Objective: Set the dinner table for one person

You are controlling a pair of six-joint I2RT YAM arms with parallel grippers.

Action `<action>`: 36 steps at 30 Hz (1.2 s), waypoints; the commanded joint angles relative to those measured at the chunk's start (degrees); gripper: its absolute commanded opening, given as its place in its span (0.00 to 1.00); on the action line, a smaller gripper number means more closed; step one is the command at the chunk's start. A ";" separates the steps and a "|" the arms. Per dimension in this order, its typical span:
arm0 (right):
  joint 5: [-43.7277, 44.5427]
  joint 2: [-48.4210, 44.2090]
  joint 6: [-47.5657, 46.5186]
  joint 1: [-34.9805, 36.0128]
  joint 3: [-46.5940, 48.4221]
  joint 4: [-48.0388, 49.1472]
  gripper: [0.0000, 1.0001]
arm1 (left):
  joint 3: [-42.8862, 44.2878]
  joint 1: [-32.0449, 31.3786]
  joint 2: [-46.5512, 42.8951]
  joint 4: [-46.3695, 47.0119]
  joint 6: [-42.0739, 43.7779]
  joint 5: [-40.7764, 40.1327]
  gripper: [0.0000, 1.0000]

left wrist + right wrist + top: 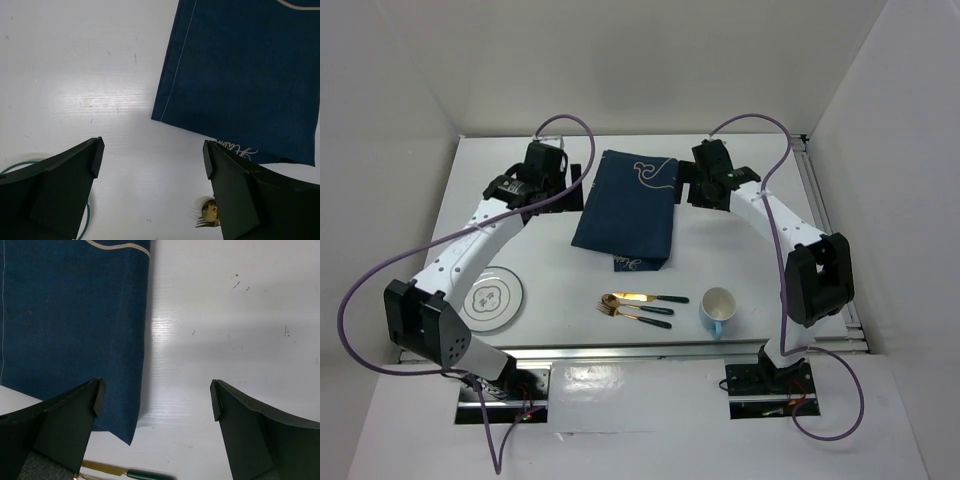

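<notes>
The white dinner table (740,260) holds a navy placemat (628,210) lying folded at the middle back. A white plate (492,298) with a teal rim sits front left. Gold cutlery with green handles (638,305) lies front centre, and a light blue mug (718,312) stands to its right. My left gripper (572,180) is open and empty beside the placemat's left edge (245,75). My right gripper (688,185) is open and empty at the placemat's right edge (70,315). The left gripper (152,150) and right gripper (157,390) both hover over bare table.
Silver rails run along the table's right edge (820,210) and front edge (650,350). White walls enclose the back and sides. A fork tip (209,212) and the plate rim (15,167) show in the left wrist view; a knife (130,472) shows in the right wrist view.
</notes>
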 commanded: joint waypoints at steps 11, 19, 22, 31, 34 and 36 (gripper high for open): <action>-3.18 -4.37 0.78 -0.31 -2.56 -0.52 1.00 | 2.40 0.39 6.21 -6.02 -7.06 7.62 0.93; -4.33 -7.62 -0.37 -0.31 -7.22 0.80 1.00 | -4.63 5.47 8.84 -0.03 -12.93 18.87 0.88; -4.33 -7.62 -0.89 -0.31 -6.70 1.42 1.00 | -4.64 6.10 12.87 1.29 -15.05 21.34 0.88; -3.01 -6.39 -0.89 0.21 -6.17 -0.43 1.00 | -2.36 8.99 24.22 2.08 -23.14 20.73 0.85; -3.01 -6.39 -0.89 0.21 -6.79 -0.43 1.00 | -0.43 9.00 27.82 1.55 -24.28 19.77 0.87; -3.01 -6.39 -0.89 0.21 -6.79 -0.43 1.00 | 1.24 9.00 29.84 1.03 -24.28 19.77 0.87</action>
